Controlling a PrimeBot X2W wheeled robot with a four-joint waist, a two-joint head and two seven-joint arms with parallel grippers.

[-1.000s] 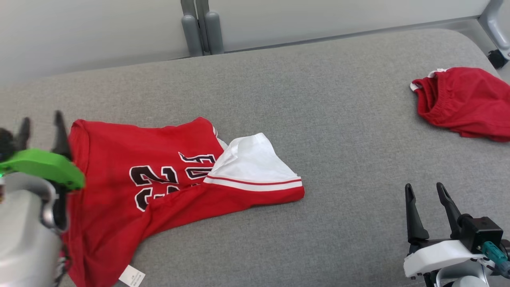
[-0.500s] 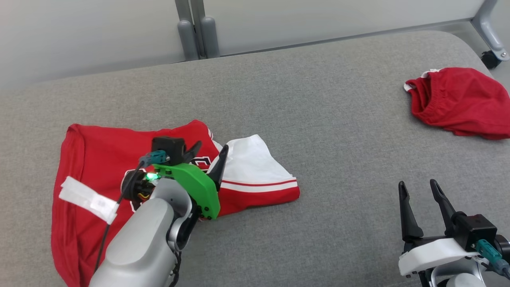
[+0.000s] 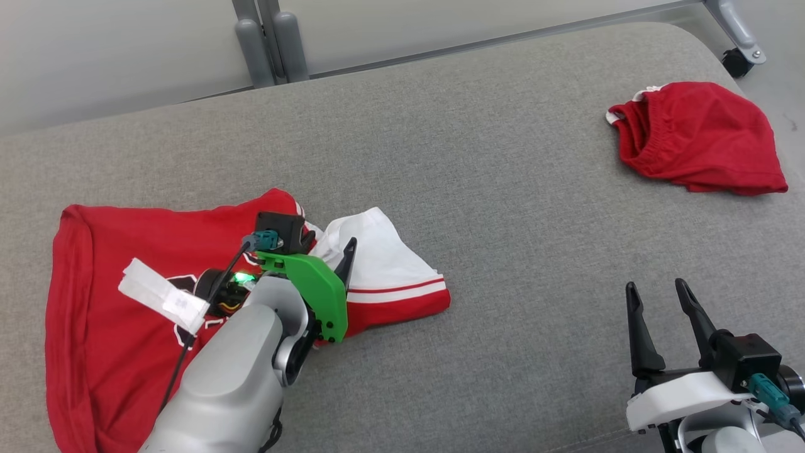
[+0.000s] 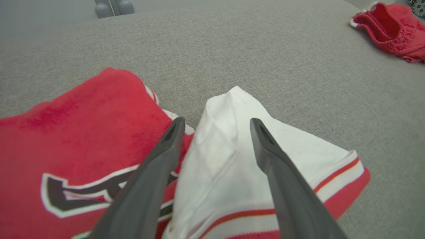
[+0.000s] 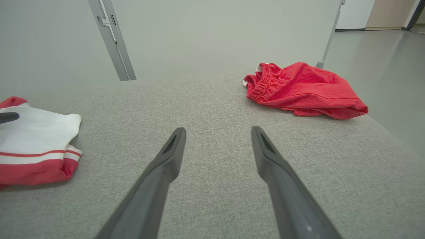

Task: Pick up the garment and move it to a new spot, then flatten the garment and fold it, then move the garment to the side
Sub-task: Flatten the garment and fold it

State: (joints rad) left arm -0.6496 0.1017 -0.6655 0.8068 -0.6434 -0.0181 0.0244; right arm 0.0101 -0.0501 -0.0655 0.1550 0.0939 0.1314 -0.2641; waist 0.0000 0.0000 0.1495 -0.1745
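Note:
The garment [image 3: 113, 251] is a red jersey with dark numbers, lying crumpled on the grey padded surface [image 3: 471, 157] at the left. A white flap [image 3: 390, 258] with a red stripe is turned over at its right end. My left gripper [image 3: 330, 242] hovers over that flap, open. In the left wrist view its fingers straddle the flap's upper part, left gripper [image 4: 216, 121] just above the garment [image 4: 83, 132], with nothing gripped. My right gripper [image 3: 655, 286] stands open at the lower right above bare fabric; right gripper [image 5: 218, 130] sees the garment [image 5: 33, 139] at far left.
Red shorts [image 3: 698, 135] lie bunched at the far right of the surface, also as shorts [image 4: 391, 30] and shorts [image 5: 305, 86]. Grey posts [image 3: 267, 44] stand behind the back edge. A caster wheel [image 3: 732, 60] sits at the back right corner.
My left arm swung from the jersey's left edge to over the white flap, staying open. The head camera shifted, sliding the scene left. The right gripper kept its place.

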